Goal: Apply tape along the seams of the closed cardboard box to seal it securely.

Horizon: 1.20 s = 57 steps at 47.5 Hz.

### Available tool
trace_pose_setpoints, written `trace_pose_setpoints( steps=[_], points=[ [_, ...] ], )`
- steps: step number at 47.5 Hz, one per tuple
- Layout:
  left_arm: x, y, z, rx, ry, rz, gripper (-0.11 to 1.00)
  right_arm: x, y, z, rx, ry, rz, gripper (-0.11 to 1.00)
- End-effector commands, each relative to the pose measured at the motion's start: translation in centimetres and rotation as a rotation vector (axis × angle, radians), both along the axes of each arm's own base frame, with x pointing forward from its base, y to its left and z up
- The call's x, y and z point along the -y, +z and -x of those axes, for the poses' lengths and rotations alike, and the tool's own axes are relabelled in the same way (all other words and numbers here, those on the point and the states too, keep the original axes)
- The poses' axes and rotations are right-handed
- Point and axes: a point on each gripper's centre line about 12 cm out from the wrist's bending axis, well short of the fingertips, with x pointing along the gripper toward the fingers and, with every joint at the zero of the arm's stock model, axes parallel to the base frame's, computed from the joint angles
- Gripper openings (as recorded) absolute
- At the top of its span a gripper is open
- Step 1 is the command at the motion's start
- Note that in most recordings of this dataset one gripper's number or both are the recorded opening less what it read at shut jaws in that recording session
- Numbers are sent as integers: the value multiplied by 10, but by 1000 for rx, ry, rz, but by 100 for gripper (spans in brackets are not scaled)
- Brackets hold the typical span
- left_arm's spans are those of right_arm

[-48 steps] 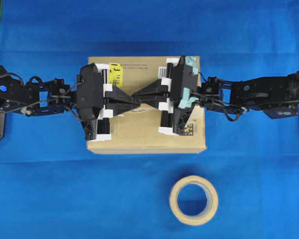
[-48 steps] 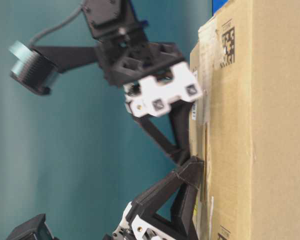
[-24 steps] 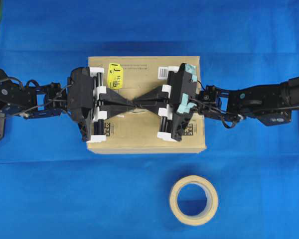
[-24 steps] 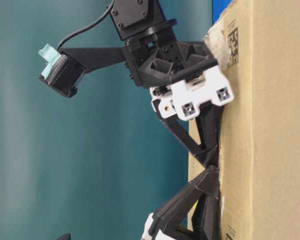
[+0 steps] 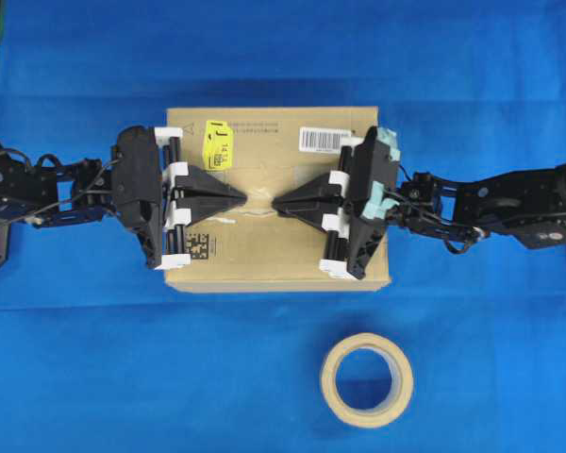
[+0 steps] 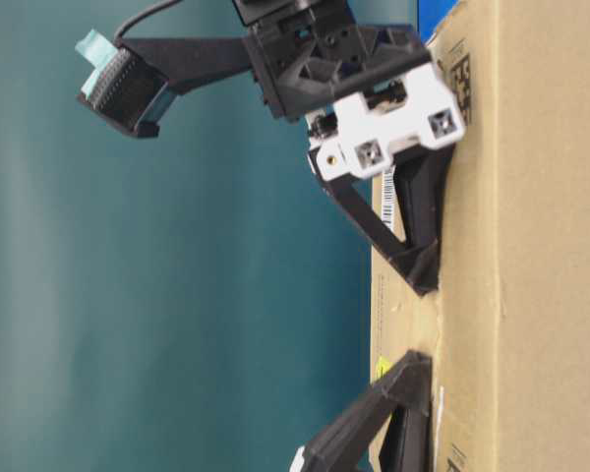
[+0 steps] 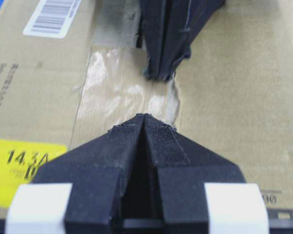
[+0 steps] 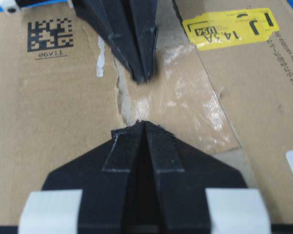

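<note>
The cardboard box point(image 5: 278, 212) sits in the middle of the blue surface point(image 5: 94, 359). A shiny piece of tape point(image 5: 257, 200) lies flat on the box top, over the seam point(image 7: 177, 100). The seam runs from 9 o'clock to 3 o'clock in the overhead view, and the tape's long side runs the same way.

The left hand point(image 5: 242, 197) is at 9 o'clock from the tape. The right hand point(image 5: 275, 204) is at 3 o'clock from it. Both hands are held apart and pinch nothing. Their tips point at each other along the seam, with the tape between them. Both look about equally near. The tape roll point(image 5: 367, 379) lies at 5 o'clock from the box, well apart.

To rub the tape down, each hand would likely slide along that same line.
</note>
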Motion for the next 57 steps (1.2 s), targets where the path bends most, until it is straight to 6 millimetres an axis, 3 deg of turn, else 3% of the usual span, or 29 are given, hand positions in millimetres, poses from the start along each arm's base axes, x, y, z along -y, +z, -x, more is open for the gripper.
trace_pose_setpoints(
  steps=[1, 14, 21, 29, 40, 57],
  points=[
    [7, -25, 25, -107, -25, 2, 0, -7, -10, 11, -40, 18, -3, 0],
    [13, -14, 16, -84, -52, 2, 0, -7, 1, 10, -4, 20, 7, 0],
    [17, 24, -1, -9, -94, -21, 0, -7, 37, 11, 86, 31, 23, 0],
    [15, 63, 0, 52, -106, -3, 0, -6, 87, 27, 196, 55, 70, 0],
    [13, 100, 34, 160, -111, 5, 0, -5, 128, 65, 271, 89, 98, 0],
    [9, 111, 95, 243, -112, 15, 0, -4, 133, 134, 281, 127, 76, 0]
  ],
)
